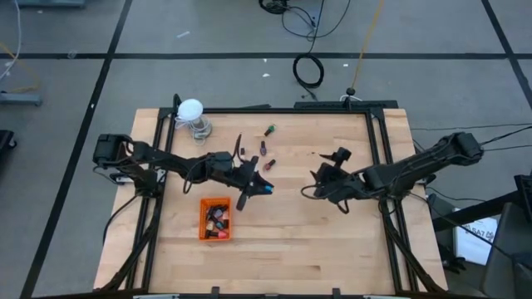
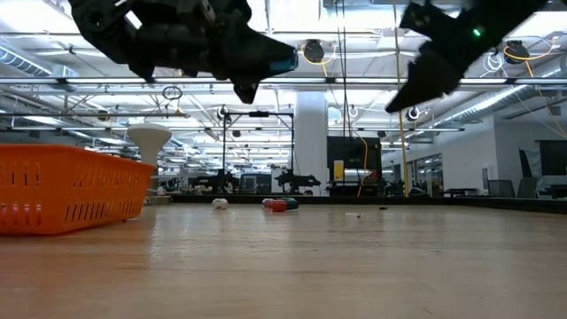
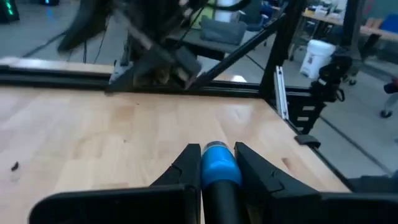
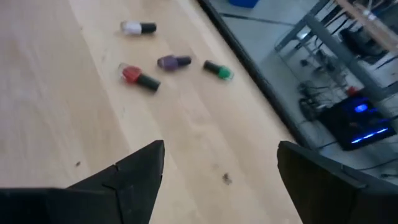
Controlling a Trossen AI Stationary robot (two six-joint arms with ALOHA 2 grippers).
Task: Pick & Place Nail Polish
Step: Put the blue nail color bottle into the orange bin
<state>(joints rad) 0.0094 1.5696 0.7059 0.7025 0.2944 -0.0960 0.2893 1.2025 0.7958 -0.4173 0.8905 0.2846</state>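
Note:
My left gripper (image 1: 263, 188) is over the middle of the table, just right of the orange tray (image 1: 202, 226), and is shut on a blue nail polish bottle (image 3: 219, 167). The low view shows that bottle (image 2: 285, 60) well above the tabletop. Several more nail polish bottles lie on their sides on the wood: white (image 4: 138, 27), red (image 4: 138, 77), purple (image 4: 173, 61) and green (image 4: 217, 70). My right gripper (image 4: 221, 163) hangs open above the table's right half (image 1: 326, 179), apart from them, with nothing between its fingers. My left gripper pinches the blue bottle between its two fingers (image 3: 186, 167), with the dark cap (image 3: 221, 202) running back between them. The blue end (image 3: 219, 155) juts out past the fingertips. The fingers are about level and point toward the table's right, along the bottle. It is lifted clear of the table.
The orange tray holds several bottles (image 1: 216, 216). A white ball on a clear stand (image 1: 192, 112) stands at the far left. A black frame (image 1: 378, 149) runs along the table's edges. Bare wood lies near the front edge (image 1: 316, 257).

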